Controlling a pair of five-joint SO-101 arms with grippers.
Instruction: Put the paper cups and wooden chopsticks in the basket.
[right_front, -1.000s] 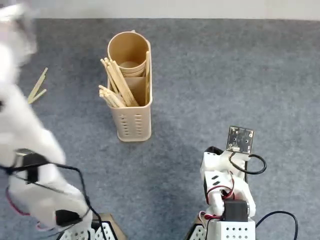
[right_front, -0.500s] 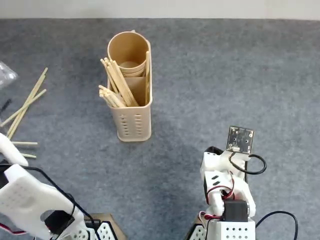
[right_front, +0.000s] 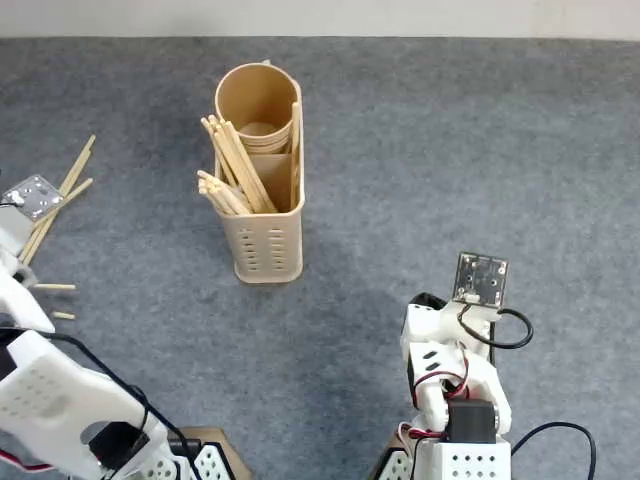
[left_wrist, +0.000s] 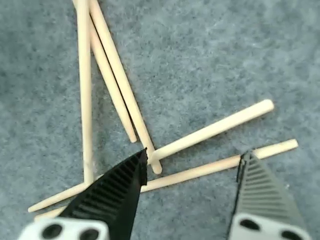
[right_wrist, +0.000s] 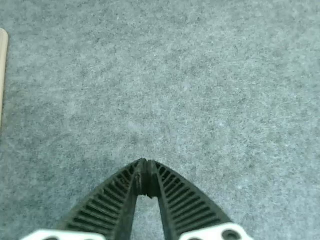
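Overhead high camera; wrist cameras close over carpet (right_front: 450, 150)

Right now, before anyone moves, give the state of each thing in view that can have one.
basket: upright
paper cups: nested, upright inside it
stored chopsticks: leaning inside it
loose chopsticks: lying flat, outside it
left gripper: open, above them
right gripper: shut, empty
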